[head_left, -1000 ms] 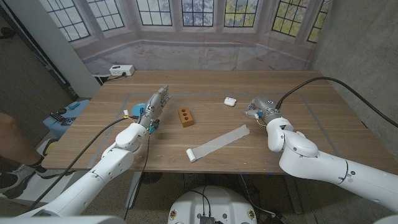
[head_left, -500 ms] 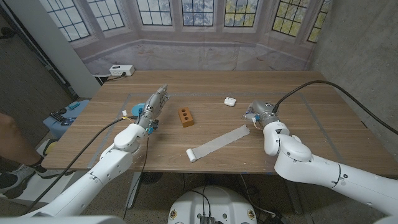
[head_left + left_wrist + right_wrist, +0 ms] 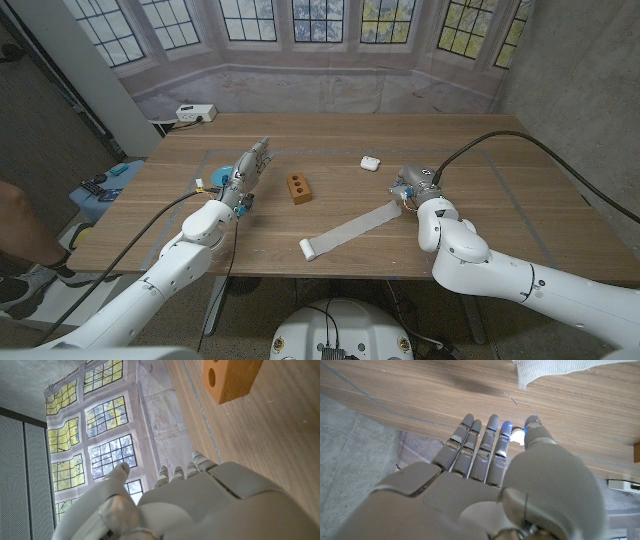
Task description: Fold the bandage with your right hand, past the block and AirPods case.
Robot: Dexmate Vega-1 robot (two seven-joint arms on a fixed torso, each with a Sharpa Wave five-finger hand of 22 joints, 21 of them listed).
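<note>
Head view, step: approach. The right hand (image 3: pixel 412 186) hovers just beside the far end of the bandage (image 3: pixel 352 229) and has no hold on it; judged next, the fingers must close on that end and carry it over the strip.
Head view, layout: the bandage lies diagonally on the bench (image 3: pixel 520 200), rolled at its near end; the block (image 3: pixel 299 187) and the earbud case (image 3: pixel 370 161) sit beyond it, apart.
Head view, left hand (image 3: pixel 247 170): extended near the block, fingers straight, holding nothing.
Left wrist view: fingers (image 3: pixel 176 471) straight and close together, empty; block (image 3: pixel 231 378) ahead.
Right wrist view: fingers (image 3: pixel 479 440) extended side by side, empty, pointing at the bandage (image 3: pixel 555 371) edge, not touching.
</note>
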